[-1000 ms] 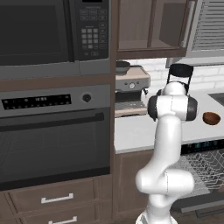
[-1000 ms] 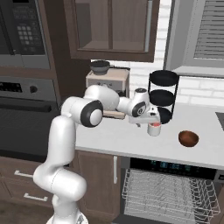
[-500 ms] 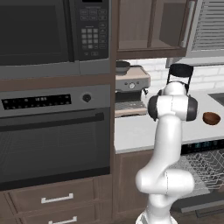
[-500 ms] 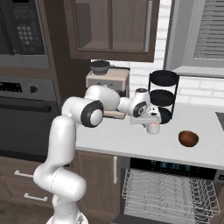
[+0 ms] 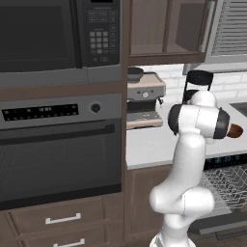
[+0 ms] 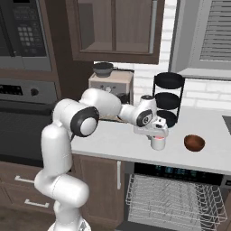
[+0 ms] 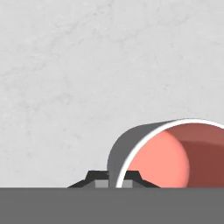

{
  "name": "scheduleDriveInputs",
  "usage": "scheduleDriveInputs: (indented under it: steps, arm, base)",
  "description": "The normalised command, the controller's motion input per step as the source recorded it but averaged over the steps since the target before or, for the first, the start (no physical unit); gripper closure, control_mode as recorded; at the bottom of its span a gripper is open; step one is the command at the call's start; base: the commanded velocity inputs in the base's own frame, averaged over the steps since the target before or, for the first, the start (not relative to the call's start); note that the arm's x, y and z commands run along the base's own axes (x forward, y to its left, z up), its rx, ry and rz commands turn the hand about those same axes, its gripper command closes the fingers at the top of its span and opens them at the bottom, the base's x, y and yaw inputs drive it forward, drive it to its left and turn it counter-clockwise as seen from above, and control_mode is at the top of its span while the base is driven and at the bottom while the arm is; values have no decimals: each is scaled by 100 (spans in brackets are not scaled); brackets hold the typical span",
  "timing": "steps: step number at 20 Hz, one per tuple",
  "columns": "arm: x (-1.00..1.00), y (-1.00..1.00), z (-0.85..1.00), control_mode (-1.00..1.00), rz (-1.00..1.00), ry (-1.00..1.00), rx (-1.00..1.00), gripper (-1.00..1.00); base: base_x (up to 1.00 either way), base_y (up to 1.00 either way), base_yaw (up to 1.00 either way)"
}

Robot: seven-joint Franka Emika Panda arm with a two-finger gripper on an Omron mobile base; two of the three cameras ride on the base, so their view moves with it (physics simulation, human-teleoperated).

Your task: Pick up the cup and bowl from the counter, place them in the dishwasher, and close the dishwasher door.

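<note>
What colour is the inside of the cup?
Pinkish red inside the cup, grey outside; clearest in the hand view.

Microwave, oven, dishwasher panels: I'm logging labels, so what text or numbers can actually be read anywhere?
None can be read.
Microwave keypad: pale button marks, too blurred.
Oven panel: a row of small pale marks, illegible.
Dishwasher strip: tiny teal lights, no readable characters.
Coffee machine, cup, bowl: no lettering visible.

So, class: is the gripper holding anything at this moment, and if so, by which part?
Yes. The gripper is shut on the cup, pinching its rim wall with one fingertip inside and one outside, above the counter.
</note>
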Motion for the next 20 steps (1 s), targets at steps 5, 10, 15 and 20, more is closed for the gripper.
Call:
scheduleDriveInputs:
  steps: [5, 10, 15, 20]
  arm:
    - [-100, 0, 1, -100, -18, -9, 1, 100]
    - [-100, 0, -9, -100, -8, -12, 9, 100]
    - [-100, -7, -38, -100, 13, -24, 11, 100]
    - [-91, -23, -60, -100, 36, -22, 0, 100]
  base:
    - [0, 0, 0]
    - [0, 0, 0]
    - [0, 0, 0]
    - [0, 0, 0]
